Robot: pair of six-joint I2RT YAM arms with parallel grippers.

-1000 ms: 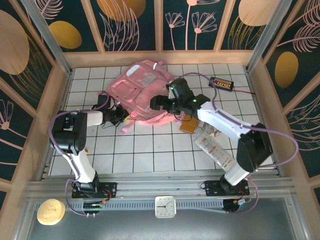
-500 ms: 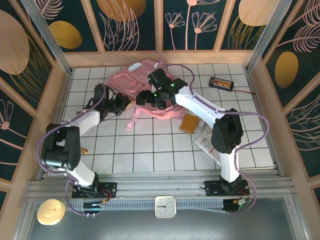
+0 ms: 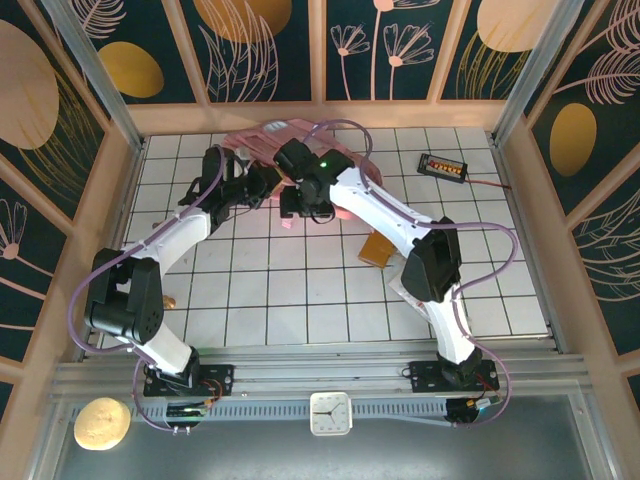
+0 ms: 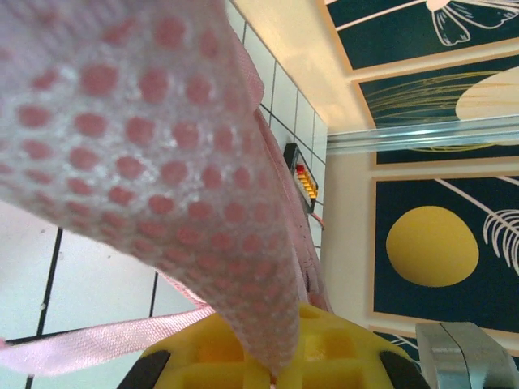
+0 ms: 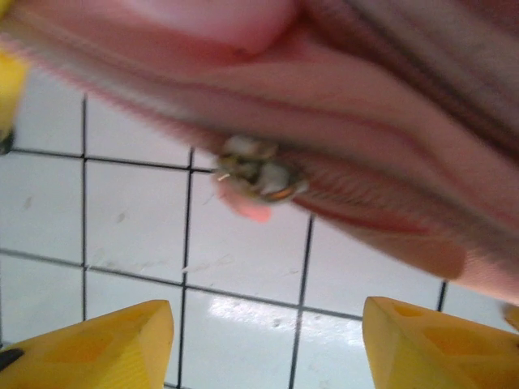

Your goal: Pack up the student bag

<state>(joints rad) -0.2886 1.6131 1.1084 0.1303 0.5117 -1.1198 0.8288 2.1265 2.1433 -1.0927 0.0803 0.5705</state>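
**A:** ok so how's it all laid out, starting from the arm bases?

**B:** Both arms are stretched long over the white tiled table [image 3: 300,300], reaching for the far middle. The right arm rises from its base to an elbow about mid-table, then its forearm slants away to the left. The left arm bends on the near left and runs diagonally away to the right. A flat brown pouch [image 3: 378,247] lies just beside the right arm's elbow.

**A:** and the pincers?

**B:** They're close together out there. The left pincer [image 4: 274,366] looks clamped on the big soft pink fabric student bag [image 3: 255,138]. A pink mesh-padded strap [image 4: 162,138] runs right down between its yellow pads [image 4: 211,356], and a thin pink webbing strap [image 4: 89,340] trails off sideways. The right pincer [image 5: 263,344] has its yellow fingertips [image 5: 97,340] partly open over the tiles. The bag's zipped seam hangs just in front of it, with a small metal zip pull [image 5: 255,178] roughly over the gap, clear of both tips.

**A:** so where's the bag itself?

**B:** Far middle of the table, near the back wall, mostly hidden under both wrists from above. It looks bunched up, and I can't tell how much of it rests on the tiles. A small black box with coloured buttons [image 3: 443,166] sits well off to its right.
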